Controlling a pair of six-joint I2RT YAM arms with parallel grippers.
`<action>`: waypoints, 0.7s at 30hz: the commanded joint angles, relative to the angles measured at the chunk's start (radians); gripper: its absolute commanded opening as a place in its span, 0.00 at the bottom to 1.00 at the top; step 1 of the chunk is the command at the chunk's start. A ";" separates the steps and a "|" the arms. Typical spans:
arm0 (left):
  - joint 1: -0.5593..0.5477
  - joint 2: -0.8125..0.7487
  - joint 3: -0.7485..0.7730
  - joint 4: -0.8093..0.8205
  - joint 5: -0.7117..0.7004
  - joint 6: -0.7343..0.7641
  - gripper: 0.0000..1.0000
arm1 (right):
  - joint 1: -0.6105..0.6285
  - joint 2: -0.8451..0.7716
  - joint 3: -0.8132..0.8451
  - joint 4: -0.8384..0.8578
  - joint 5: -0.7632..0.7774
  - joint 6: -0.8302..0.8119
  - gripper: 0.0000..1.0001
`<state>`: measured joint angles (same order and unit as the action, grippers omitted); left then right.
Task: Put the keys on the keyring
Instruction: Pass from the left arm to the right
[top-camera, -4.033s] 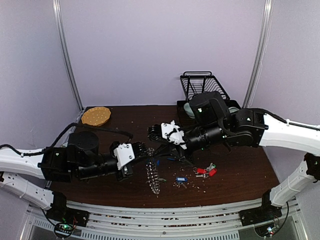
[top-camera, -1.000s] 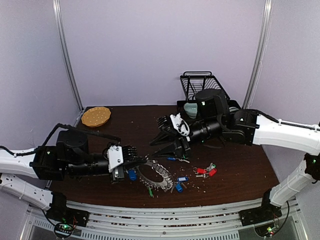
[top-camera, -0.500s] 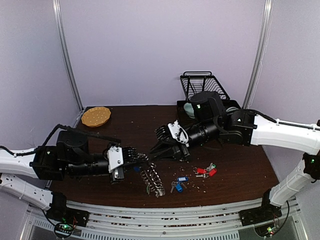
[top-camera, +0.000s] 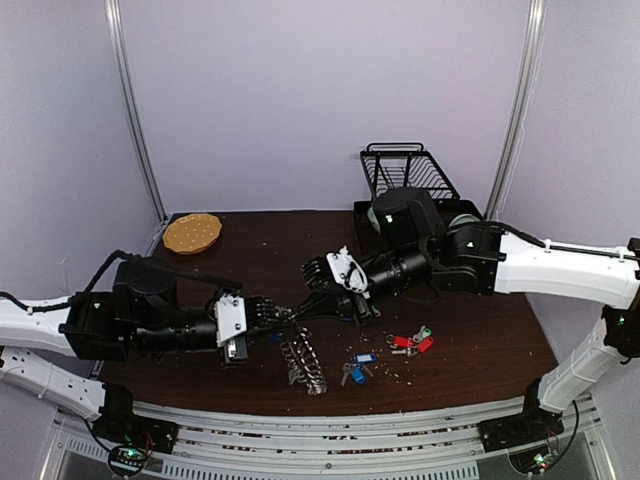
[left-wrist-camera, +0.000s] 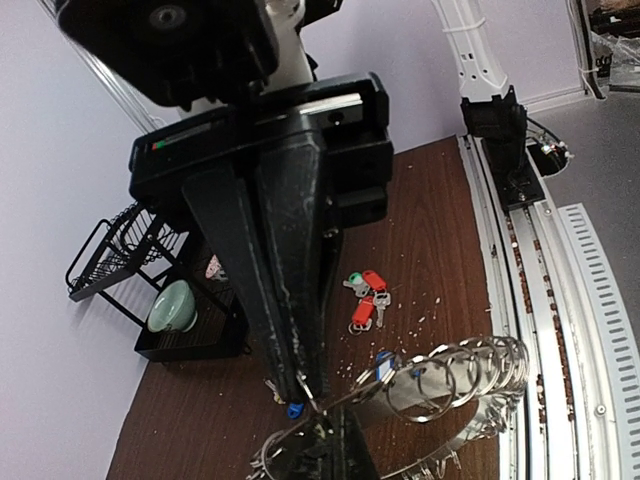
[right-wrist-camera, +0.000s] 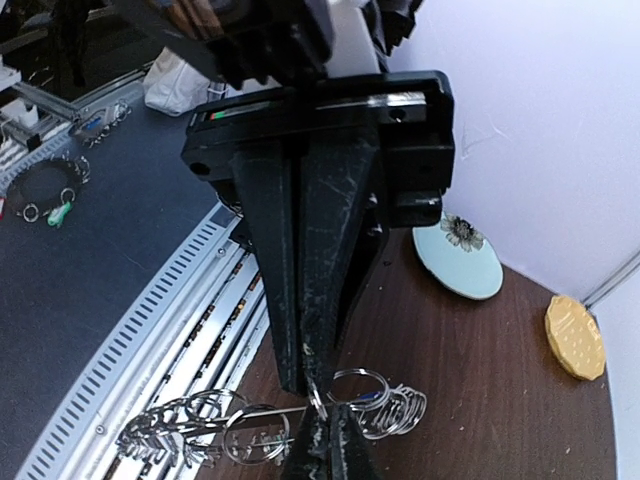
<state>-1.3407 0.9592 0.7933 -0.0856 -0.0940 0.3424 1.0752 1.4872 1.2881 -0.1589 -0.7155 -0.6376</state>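
Note:
The keyring (top-camera: 303, 358), a chain of silver split rings, hangs bunched between the two arms, its lower end above the brown table. My left gripper (top-camera: 283, 316) is shut on one ring. My right gripper (top-camera: 300, 311) meets it tip to tip, shut on a neighbouring ring. In the left wrist view my own left gripper (left-wrist-camera: 322, 422) rises from below, with the rings (left-wrist-camera: 470, 365) trailing right. In the right wrist view my right gripper (right-wrist-camera: 322, 410) pinches a ring beside the loops (right-wrist-camera: 400, 405). Loose keys lie on the table: blue-tagged (top-camera: 360, 358) and a red and green cluster (top-camera: 410, 342) (left-wrist-camera: 365, 295).
A black wire dish rack (top-camera: 405, 175) with a green bowl (left-wrist-camera: 172, 308) stands at the back right. A yellow round disc (top-camera: 191, 232) lies at the back left, a pale flowered plate (right-wrist-camera: 457, 260) near it. Crumbs dot the table. Metal rails (top-camera: 330, 440) run along the near edge.
The right gripper came down and left to the left gripper's tips and closed on a ring. The keyring, spread as a loop a second ago, now hangs bunched.

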 joint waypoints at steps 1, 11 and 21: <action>0.000 -0.026 0.022 0.079 -0.012 -0.019 0.00 | 0.010 -0.004 0.028 -0.003 -0.007 -0.014 0.00; 0.000 -0.118 -0.057 0.130 -0.126 -0.139 0.43 | 0.028 -0.050 -0.003 0.114 0.121 0.157 0.00; 0.000 -0.174 -0.139 0.201 -0.097 -0.108 0.48 | 0.027 -0.036 0.010 0.136 0.124 0.238 0.00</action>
<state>-1.3415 0.6998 0.6102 0.0830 -0.1719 0.2295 1.0996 1.4754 1.2842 -0.0780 -0.5983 -0.4450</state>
